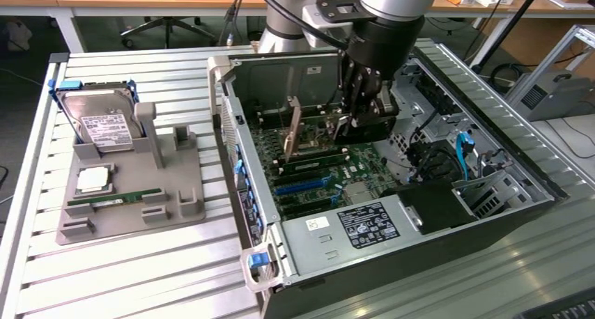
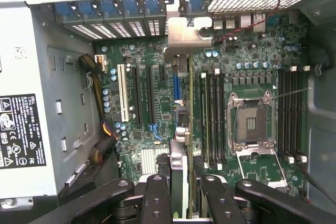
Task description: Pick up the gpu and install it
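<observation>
The gpu stands on edge inside the open computer case, over the motherboard's expansion slots. Its silver bracket faces the case's rear wall with the blue latches. In the exterior view the gpu is a thin upright board reaching from the case's rear side towards the arm. My gripper reaches down into the case and grips the card's end away from the bracket, one black finger on each side. The gripper hangs well above the motherboard.
A grey fixture at the exterior view's left holds a hard drive, a square chip and a green RAM stick. Inside the case are the power supply, the processor socket, memory slots and cable bundles.
</observation>
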